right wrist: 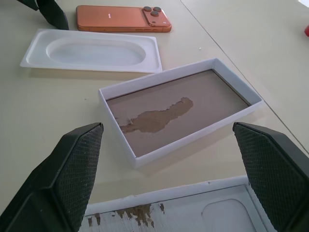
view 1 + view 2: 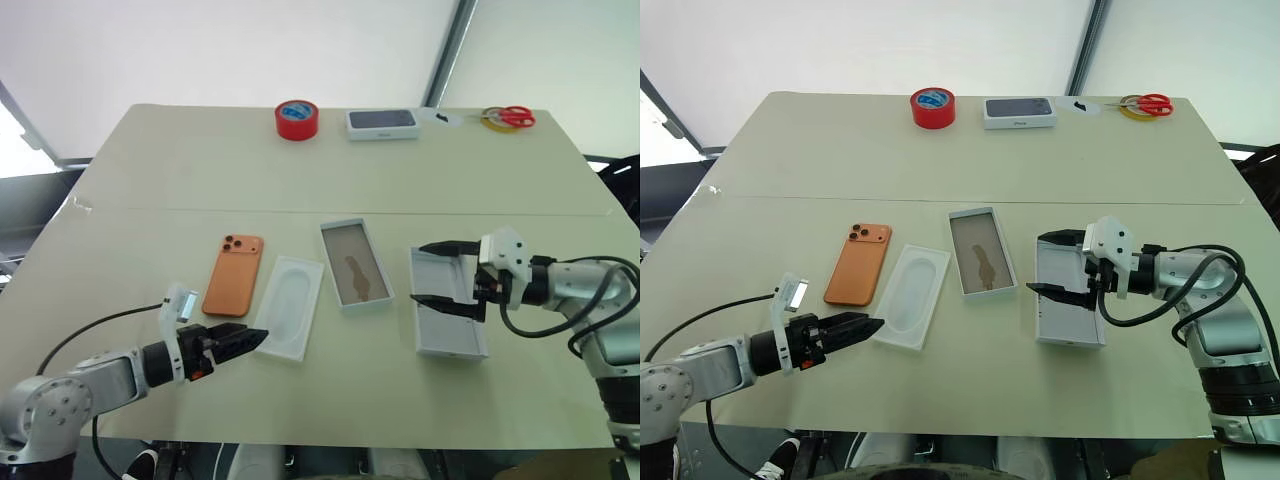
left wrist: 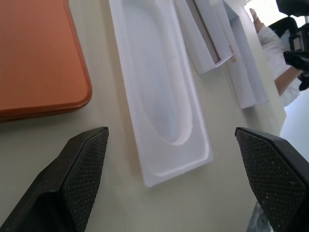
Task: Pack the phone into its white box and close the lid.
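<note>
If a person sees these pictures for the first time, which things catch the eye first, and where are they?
The orange phone lies flat on the table, camera side up, left of a white insert. Right of them lie the white box with its brown floor and the lid, inside up. The open left claw hovers near the insert, the open right claw over the lid.

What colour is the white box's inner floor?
Tan-brown with a lighter torn patch on the white box; right wrist view shows it best.
</note>
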